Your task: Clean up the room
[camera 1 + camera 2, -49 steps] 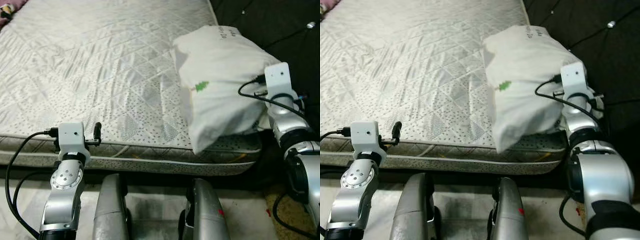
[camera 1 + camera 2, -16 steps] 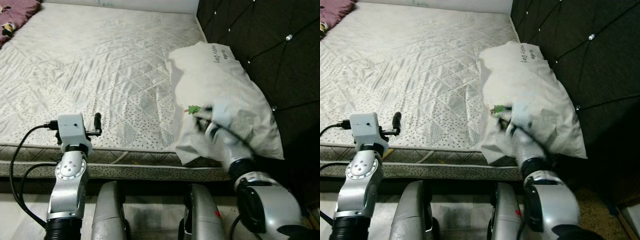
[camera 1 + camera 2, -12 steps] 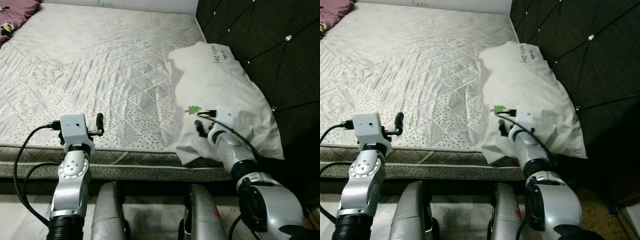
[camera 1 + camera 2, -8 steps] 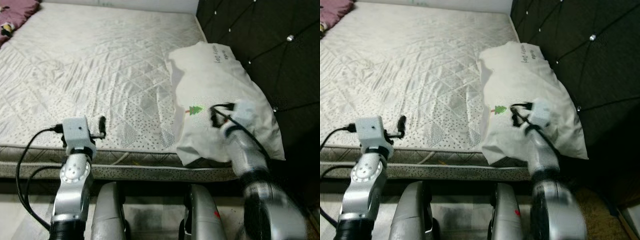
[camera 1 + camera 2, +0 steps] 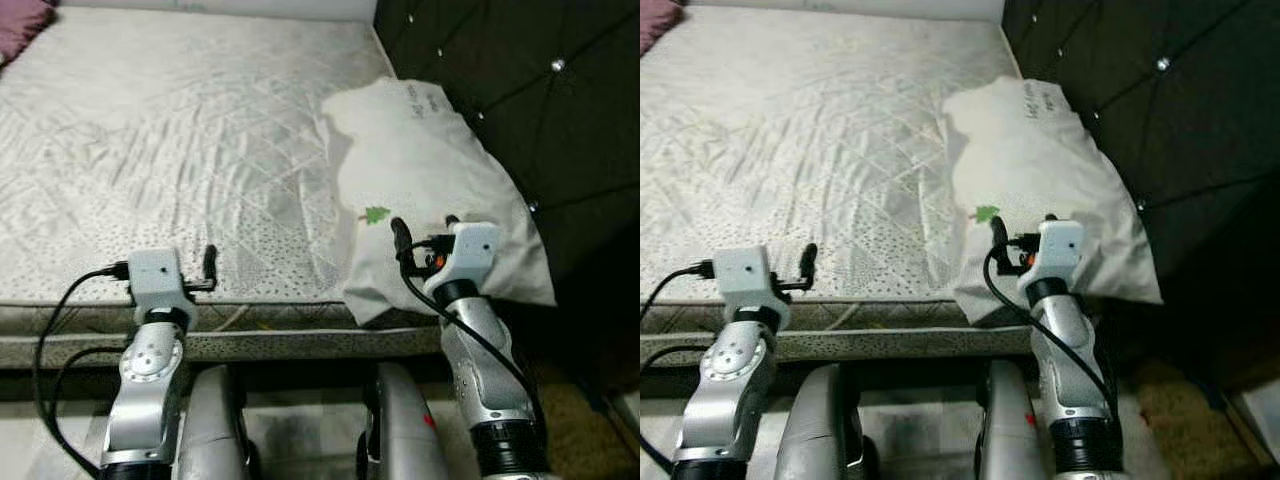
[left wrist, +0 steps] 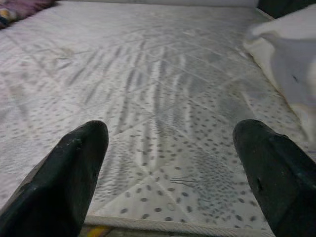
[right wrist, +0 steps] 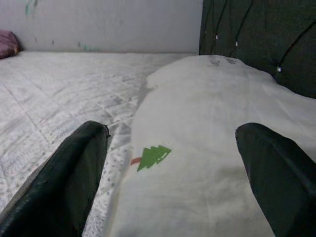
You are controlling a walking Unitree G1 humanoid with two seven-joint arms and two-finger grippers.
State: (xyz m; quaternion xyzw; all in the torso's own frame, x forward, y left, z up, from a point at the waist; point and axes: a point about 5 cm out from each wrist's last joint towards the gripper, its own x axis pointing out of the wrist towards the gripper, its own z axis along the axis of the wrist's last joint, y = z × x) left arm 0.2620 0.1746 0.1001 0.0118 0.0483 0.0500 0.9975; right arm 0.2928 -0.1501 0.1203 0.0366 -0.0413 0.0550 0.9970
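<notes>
So the robot's standing at the side of a bed (image 5: 150, 150), which is basically a bare quilted mattress in pale grey-white with a diamond stitch pattern and little speckles near the edge. On the robot's right is a black tufted headboard (image 5: 500, 90) with shiny buttons. There's something purple (image 5: 20, 15) at the far left corner of the mattress, too little in view to say what.

The white pillow (image 5: 420, 170) lies at the headboard end of the mattress, just beside the headboard. Its long axis runs from the near edge of the bed toward the far side, and its near end overhangs the mattress edge a bit. It has a small green tree print (image 5: 376, 214) and some writing near the far end, too small to read.

The right gripper (image 5: 422, 228) hovers over the pillow's near end, jaws spread wide, holding nothing. The left gripper (image 6: 170, 163) sits at the mattress edge, well apart from the pillow, jaws also wide apart and empty.
</notes>
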